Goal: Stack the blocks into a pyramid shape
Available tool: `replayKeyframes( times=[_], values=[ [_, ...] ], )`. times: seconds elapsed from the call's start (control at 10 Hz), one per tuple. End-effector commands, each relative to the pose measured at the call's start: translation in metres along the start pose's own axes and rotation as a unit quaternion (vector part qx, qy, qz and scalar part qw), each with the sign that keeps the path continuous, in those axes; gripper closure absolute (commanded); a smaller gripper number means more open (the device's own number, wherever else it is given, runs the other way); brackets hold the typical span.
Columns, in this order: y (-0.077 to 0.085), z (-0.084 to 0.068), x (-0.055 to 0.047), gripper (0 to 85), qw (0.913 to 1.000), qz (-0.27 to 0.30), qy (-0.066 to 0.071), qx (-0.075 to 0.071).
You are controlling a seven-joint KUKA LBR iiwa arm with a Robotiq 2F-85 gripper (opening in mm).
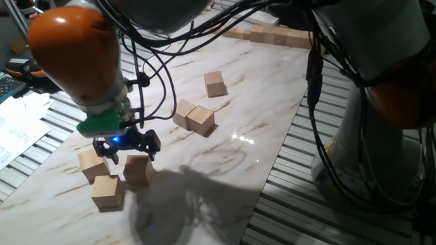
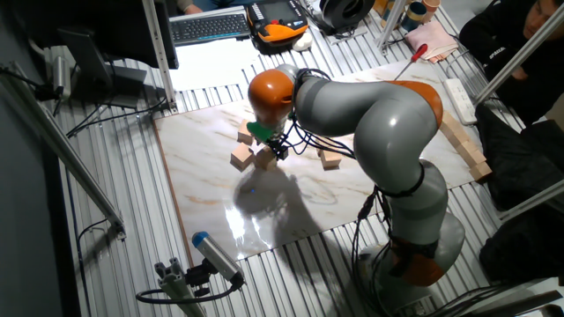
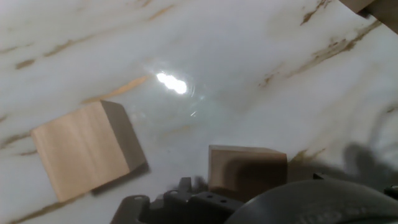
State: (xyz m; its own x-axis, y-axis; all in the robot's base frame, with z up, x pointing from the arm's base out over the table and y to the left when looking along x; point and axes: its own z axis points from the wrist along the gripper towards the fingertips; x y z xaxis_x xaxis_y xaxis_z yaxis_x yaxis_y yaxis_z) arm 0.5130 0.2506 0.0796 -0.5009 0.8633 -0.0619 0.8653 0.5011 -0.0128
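Note:
Six tan wooden blocks lie on the marble board (image 1: 225,170). Three sit near the front left: one (image 1: 92,165), one (image 1: 107,191) and one (image 1: 138,169). Two touch each other mid-board (image 1: 184,112) (image 1: 201,120), and one (image 1: 215,84) lies further back. My gripper (image 1: 127,145) hovers just above the front group, over the right-hand block, with its black fingers spread and nothing between them. The hand view shows one block (image 3: 81,152) at left and another (image 3: 247,171) in shadow close under the hand. In the other fixed view the gripper (image 2: 269,148) is over the same group (image 2: 240,158).
A long joined row of tan cubes (image 1: 272,34) lies along the board's far edge. Slatted metal table (image 1: 327,204) surrounds the board. Papers (image 1: 17,129) lie at left. The arm's cables (image 1: 157,68) hang over the board, and the robot base (image 1: 381,136) stands at right.

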Motion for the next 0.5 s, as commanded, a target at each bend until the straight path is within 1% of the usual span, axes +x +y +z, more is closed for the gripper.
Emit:
replayKeyframes(
  times=[0.0, 0.3, 0.4],
  values=[
    [0.0005, 0.0037, 0.0000, 0.0, 1.0000, 0.000, -0.004, 0.002],
    [0.0010, 0.0102, 0.0002, 0.0, 0.9998, 0.003, -0.014, 0.011],
    [0.0012, 0.0130, 0.0002, 0.0, 0.9999, 0.004, -0.014, 0.009]
  ],
)
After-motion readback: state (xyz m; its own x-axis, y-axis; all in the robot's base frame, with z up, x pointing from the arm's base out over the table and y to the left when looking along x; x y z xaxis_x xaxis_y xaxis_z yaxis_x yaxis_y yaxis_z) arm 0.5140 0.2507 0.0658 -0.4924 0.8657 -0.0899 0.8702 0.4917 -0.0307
